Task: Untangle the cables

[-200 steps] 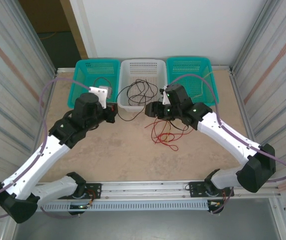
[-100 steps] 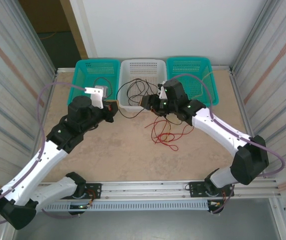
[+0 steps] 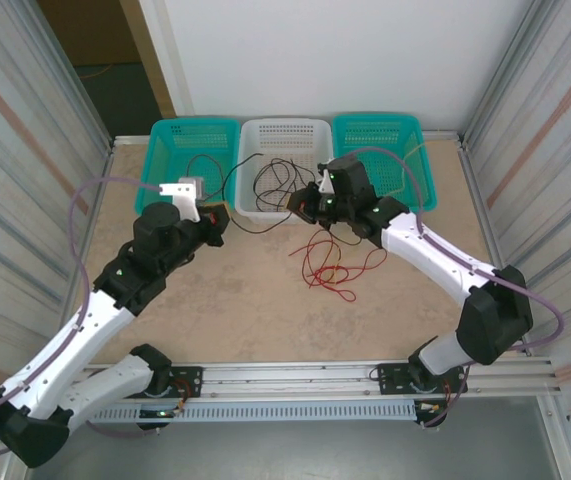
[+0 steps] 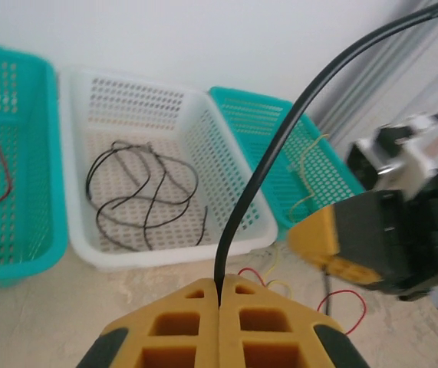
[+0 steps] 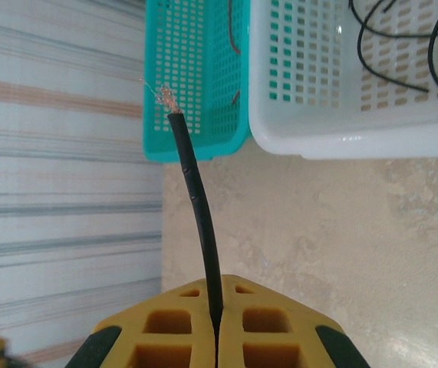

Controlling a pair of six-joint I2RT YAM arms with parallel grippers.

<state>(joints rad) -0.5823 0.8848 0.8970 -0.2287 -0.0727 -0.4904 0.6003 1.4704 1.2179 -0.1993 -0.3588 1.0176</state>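
Note:
One black cable [image 3: 258,226] hangs between my two grippers in front of the white basket [image 3: 284,129]. My left gripper [image 3: 219,222] is shut on one stretch of it [image 4: 243,201], pads pressed together [image 4: 219,287]. My right gripper [image 3: 301,206] is shut on the other end [image 5: 200,222]; its frayed copper tip [image 5: 163,95] sticks out past the pads [image 5: 216,296]. More black cables [image 4: 143,190] lie coiled in the white basket. Red cables [image 3: 331,267] are tangled on the table under my right arm, with a pale yellow one [image 4: 309,178] trailing from the right teal basket [image 3: 377,128].
A left teal basket [image 3: 195,131] holds a thin dark cable [image 3: 203,163]. The three baskets stand in a row against the back wall. Corrugated metal walls close both sides. Bare tabletop [image 3: 255,310] lies between the tangle and the arm bases.
My right gripper has gone from open to shut on the black cable's end near the white basket. My left gripper, still holding the cable, has barely moved.

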